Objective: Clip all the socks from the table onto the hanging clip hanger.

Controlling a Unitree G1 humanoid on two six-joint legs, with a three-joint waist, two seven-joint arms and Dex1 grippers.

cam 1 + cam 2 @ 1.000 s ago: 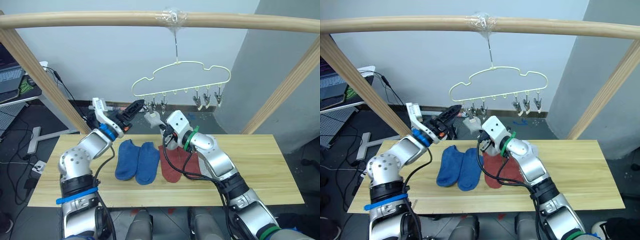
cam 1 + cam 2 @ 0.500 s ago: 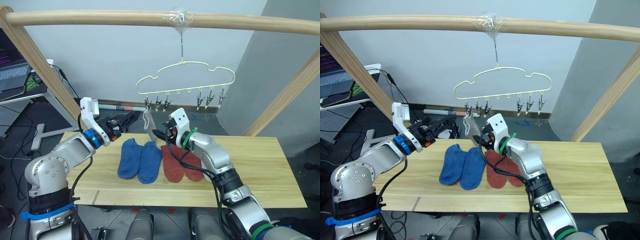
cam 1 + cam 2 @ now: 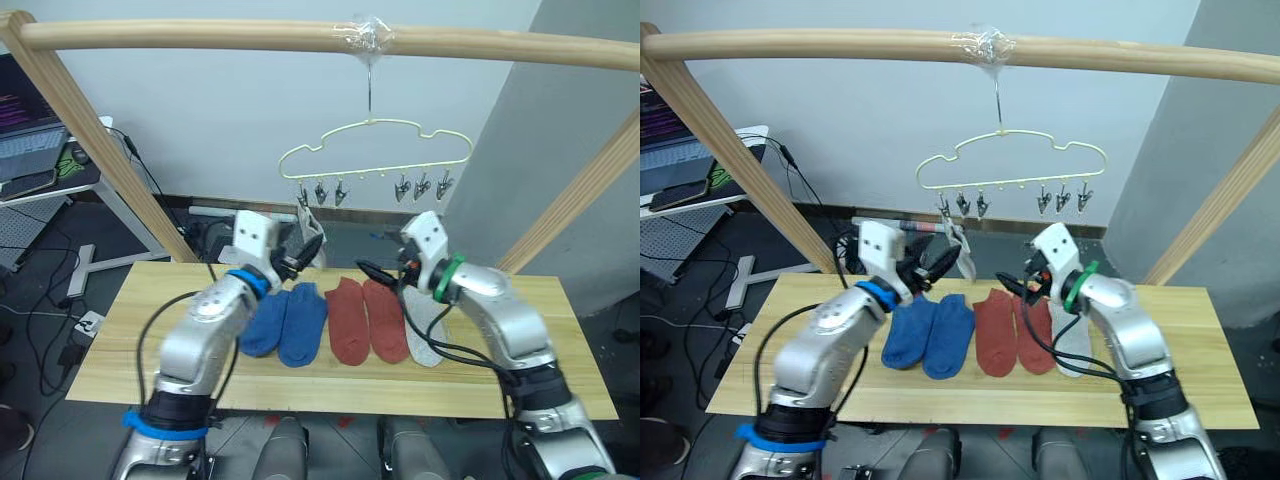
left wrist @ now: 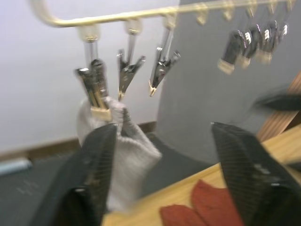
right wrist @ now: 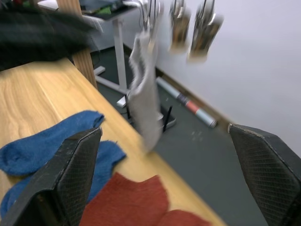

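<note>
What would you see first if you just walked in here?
A pale yellow hanger dangles from a wooden pole, with one grey sock clipped at its left end. Below it, two blue socks, two red socks and another grey sock lie in a row on the wooden table.

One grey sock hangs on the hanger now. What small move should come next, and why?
Probably lower the open right claw onto the grey sock on the table: it lies on that claw's side of the table, and five clips on the clip hanger hang free.

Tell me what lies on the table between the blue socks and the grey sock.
The two rust-red socks lie side by side between the blue socks and the grey sock on the table, seen in the left eye view.
</note>
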